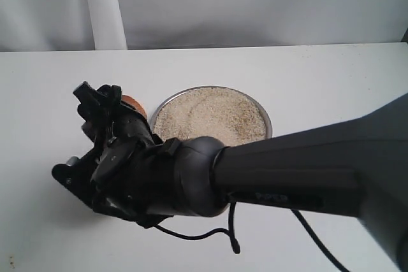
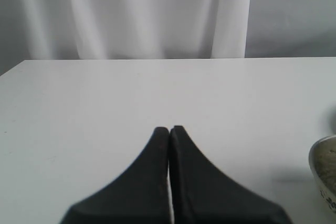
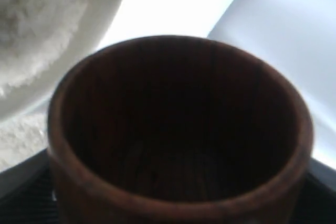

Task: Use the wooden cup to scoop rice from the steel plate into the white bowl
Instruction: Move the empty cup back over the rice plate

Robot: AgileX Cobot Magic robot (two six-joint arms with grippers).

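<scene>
The steel plate (image 1: 264, 118) sits mid-table, filled with rice (image 1: 210, 116). My right arm reaches across it to its left side. There the right gripper (image 1: 118, 109) is shut on the wooden cup (image 1: 132, 103). In the right wrist view the cup (image 3: 178, 129) fills the picture, its mouth facing the camera and its dark inside empty. Black fingers (image 3: 23, 198) flank it. Close beside the cup is the white bowl with pale grains (image 3: 37, 19) in it. The arm hides the bowl in the exterior view. My left gripper (image 2: 169, 128) is shut on nothing, low over bare table, with the white bowl's rim (image 2: 315, 166) off to one side.
A white curtain (image 1: 255, 4) hangs behind the table's far edge. A black cable (image 1: 217, 230) trails from the right arm onto the table near the front. The right arm's thick body covers the front right of the exterior view.
</scene>
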